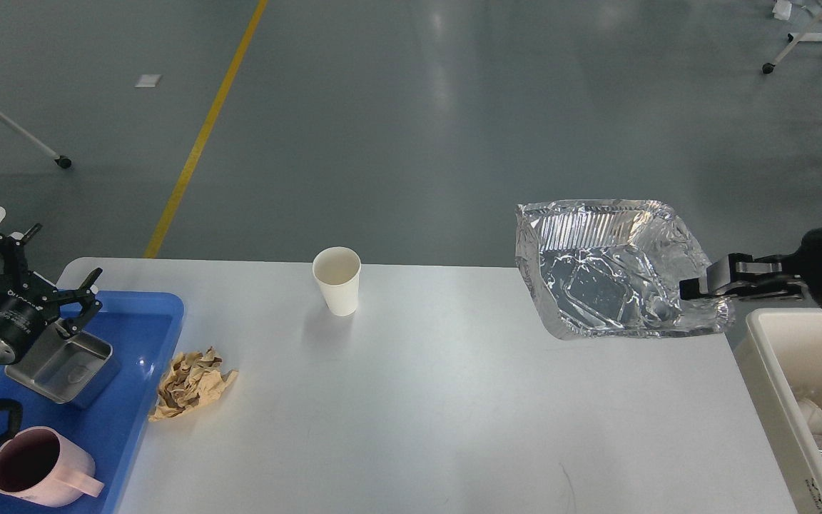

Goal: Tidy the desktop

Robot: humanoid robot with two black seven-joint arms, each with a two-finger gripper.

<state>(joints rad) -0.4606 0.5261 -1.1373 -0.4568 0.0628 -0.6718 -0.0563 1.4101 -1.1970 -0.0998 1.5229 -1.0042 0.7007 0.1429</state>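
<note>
The white desktop (425, 400) fills the lower view. My right gripper (693, 288) comes in from the right, shut on the rim of a crumpled foil tray (607, 289), which hangs above the desktop's far right corner. A white paper cup (337, 280) stands upright near the far edge. A crumpled brown paper ball (191, 381) lies at the left, next to the blue tray (133, 400). My left gripper (36, 275) is open and empty above the blue tray's far left corner.
The blue tray holds a steel rectangular dish (65, 363) and a pink mug (36, 467). A cream-white bin (775, 343) with white and clear trash stands off the desktop's right edge. Grey floor with a yellow line (200, 132) lies beyond.
</note>
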